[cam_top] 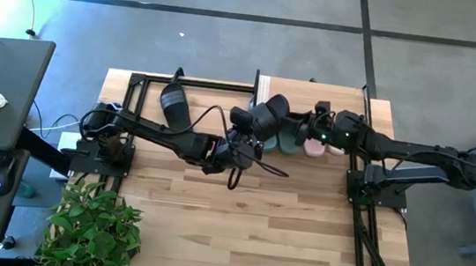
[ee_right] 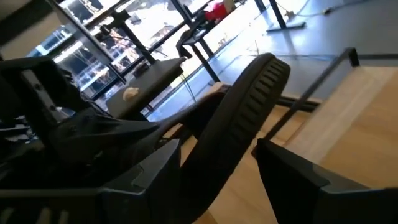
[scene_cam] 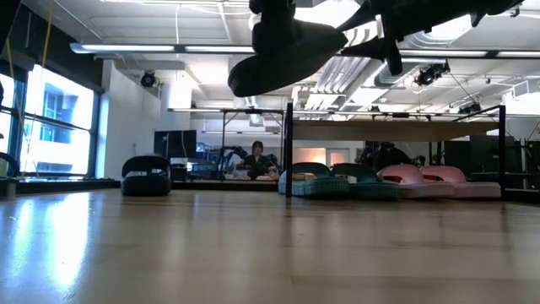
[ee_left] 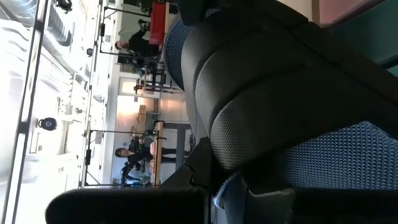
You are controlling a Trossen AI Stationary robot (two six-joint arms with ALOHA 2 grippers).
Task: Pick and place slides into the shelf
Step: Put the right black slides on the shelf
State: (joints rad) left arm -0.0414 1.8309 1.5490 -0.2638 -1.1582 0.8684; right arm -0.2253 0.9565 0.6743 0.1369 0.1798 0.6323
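Hanging over the middle of the table (cam_top: 237, 230), near the top of the high view, was the lifted black slide (cam_top: 271, 117). The left gripper (cam_top: 241, 124) had its fingers pressed tight on it. The right gripper (cam_top: 309, 127) was just beside it. Its fingers were spread, with the edge of the slide between them and a gap showing on one side.

Farther back, the other black slide (cam_top: 173, 101) lay on the table at the upper left, not picked up yet.

Farthest back, under the shelf (scene_cam: 392, 131), four slides sat in a row: the teal slides (scene_cam: 310, 181) and the pink slides (scene_cam: 403, 176).

So four were put away and two black ones were left.

Counting them: six slides, two of each color, and one shelf.
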